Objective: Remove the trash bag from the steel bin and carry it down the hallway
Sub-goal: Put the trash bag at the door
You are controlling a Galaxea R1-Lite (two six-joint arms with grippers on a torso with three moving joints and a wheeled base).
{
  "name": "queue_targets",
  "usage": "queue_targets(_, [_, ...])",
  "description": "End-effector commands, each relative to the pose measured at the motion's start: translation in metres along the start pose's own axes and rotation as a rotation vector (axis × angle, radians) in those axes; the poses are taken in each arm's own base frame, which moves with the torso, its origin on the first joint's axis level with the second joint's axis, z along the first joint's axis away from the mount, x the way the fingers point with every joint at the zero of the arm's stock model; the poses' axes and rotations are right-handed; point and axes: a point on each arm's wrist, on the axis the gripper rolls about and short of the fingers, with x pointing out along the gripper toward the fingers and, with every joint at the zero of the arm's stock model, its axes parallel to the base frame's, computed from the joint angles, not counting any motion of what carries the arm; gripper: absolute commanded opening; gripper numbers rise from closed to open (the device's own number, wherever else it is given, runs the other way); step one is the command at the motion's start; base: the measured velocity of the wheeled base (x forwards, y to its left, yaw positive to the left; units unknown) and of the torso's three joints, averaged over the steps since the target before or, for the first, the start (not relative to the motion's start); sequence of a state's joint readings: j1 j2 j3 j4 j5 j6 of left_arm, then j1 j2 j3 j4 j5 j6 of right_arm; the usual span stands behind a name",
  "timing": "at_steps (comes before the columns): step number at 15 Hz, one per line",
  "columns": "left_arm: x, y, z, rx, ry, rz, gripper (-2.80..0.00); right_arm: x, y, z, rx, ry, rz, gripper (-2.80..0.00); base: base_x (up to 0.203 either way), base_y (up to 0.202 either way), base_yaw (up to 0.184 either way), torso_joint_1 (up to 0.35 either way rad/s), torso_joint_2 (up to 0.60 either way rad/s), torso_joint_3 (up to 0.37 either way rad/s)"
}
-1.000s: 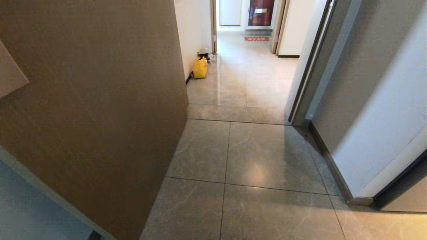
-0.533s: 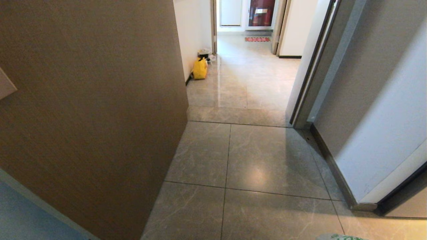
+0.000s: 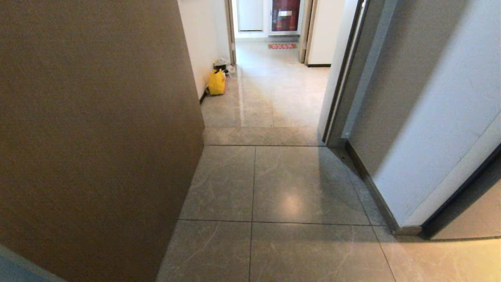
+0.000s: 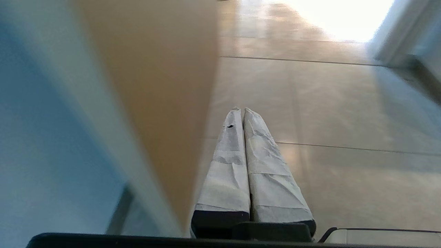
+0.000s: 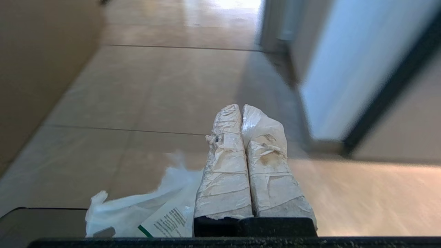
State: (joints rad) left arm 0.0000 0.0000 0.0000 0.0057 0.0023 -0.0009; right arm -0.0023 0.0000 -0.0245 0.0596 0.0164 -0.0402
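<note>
The trash bag (image 5: pixel 144 210), thin white plastic with green print, hangs off the floor right beside the base of my right gripper (image 5: pixel 240 106). That gripper's taped fingers are pressed together, and the place where they hold the bag is hidden. My left gripper (image 4: pixel 241 110) is shut with nothing in it, close to a brown wall (image 4: pixel 155 86). Neither arm shows in the head view. The hallway (image 3: pixel 274 98) of glossy marble-look tiles runs straight ahead. The steel bin is out of view.
A brown wall (image 3: pixel 98 137) fills the left side. On the right stand a dark door frame (image 3: pixel 340 98) and a white wall (image 3: pixel 430 129) with a dark baseboard. A yellow bag (image 3: pixel 216 82) sits against the hallway's left wall; a red mat (image 3: pixel 282 46) lies at the far end.
The whole head view has slid leftward, so the camera has moved. The bit of white and green bag at the bottom edge half a second ago has left that view.
</note>
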Motion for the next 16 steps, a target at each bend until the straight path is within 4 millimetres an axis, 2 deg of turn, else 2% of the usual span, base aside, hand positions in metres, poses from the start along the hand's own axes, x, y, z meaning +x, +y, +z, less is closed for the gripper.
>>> queue_targets(1, [0.0000, 0.0000, 0.0000, -0.001, 0.000, 0.001, -2.80, 0.0000, 0.0000, 0.0002, -0.001, -0.001, 0.001, -2.80, 0.001, 0.005, -0.117, 0.002, 0.00, -0.002])
queue_targets(3, [0.0000, 0.0000, 0.0000, -0.001, 0.000, 0.001, -2.80, 0.0000, 0.0000, 0.0002, -0.003, -0.001, 0.001, -2.80, 0.000, 0.005, -0.074, 0.004, 0.00, 0.003])
queue_targets(12, [0.0000, 0.0000, 0.0000, -0.002, 0.000, 0.002, -2.80, 0.0001, 0.0000, 0.0000, 0.000, 0.002, 0.000, -2.80, 0.000, 0.000, 0.000, 0.000, 0.00, 0.000])
queue_targets(16, [0.0000, 0.0000, 0.0000, -0.002, 0.000, 0.001, -2.80, 0.0000, 0.0000, -0.0002, 0.003, 0.002, 0.000, -2.80, 0.151, 0.000, -0.001, 0.004, 0.00, 0.002])
